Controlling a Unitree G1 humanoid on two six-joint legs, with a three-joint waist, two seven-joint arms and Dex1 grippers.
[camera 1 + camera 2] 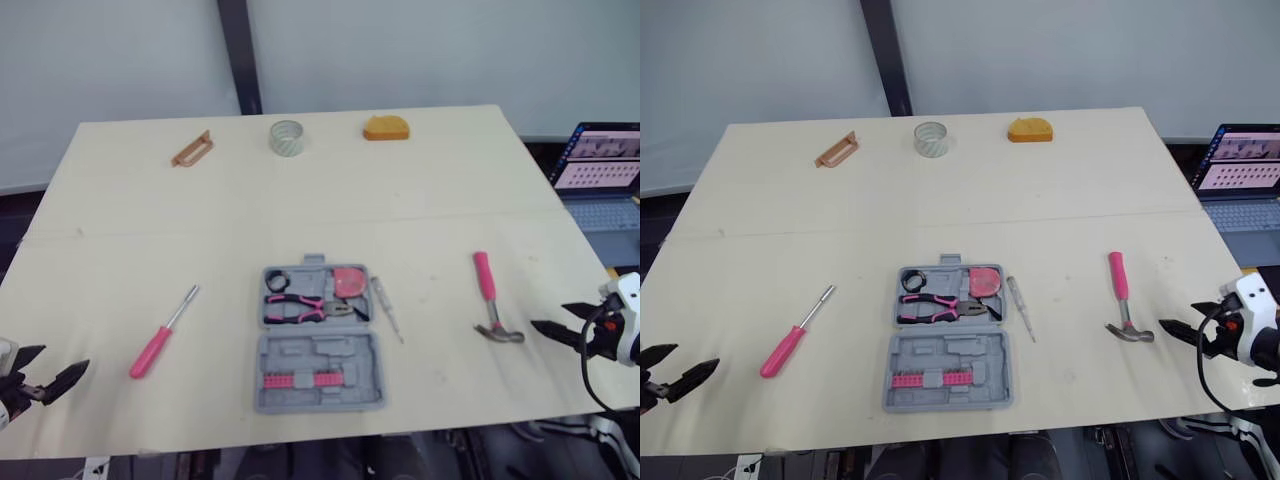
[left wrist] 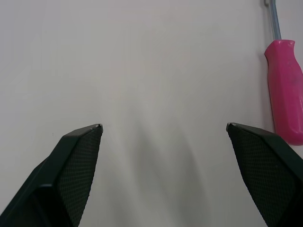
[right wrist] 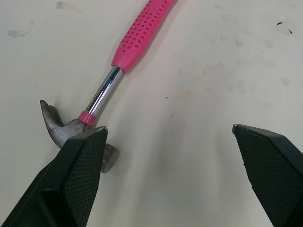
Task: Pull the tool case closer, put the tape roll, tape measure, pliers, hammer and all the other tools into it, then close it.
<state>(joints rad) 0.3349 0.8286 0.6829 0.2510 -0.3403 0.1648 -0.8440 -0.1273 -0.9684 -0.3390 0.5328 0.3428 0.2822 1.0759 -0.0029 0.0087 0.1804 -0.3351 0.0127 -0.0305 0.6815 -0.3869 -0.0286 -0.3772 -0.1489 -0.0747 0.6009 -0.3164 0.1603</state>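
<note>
The grey tool case (image 1: pixel 318 340) lies open near the table's front middle. In its far half are pink pliers (image 1: pixel 295 308), a pink tape measure (image 1: pixel 349 281) and a small black roll (image 1: pixel 277 281); a row of pink bits (image 1: pixel 300 380) sits in the near half. A slim tester screwdriver (image 1: pixel 387 309) lies just right of the case. The pink-handled hammer (image 1: pixel 490 300) lies further right, its head close to my open right gripper (image 1: pixel 557 320). A pink screwdriver (image 1: pixel 160 335) lies left of the case, and my left gripper (image 1: pixel 45 380) stands open beside it at the front left corner.
Along the far edge are a brown handle-like piece (image 1: pixel 192 149), a clear tape roll (image 1: pixel 286 137) and an orange object (image 1: pixel 385 128). An open laptop (image 1: pixel 600 170) stands off the table's right side. The table's front edge (image 1: pixel 330 435) runs just in front of the case.
</note>
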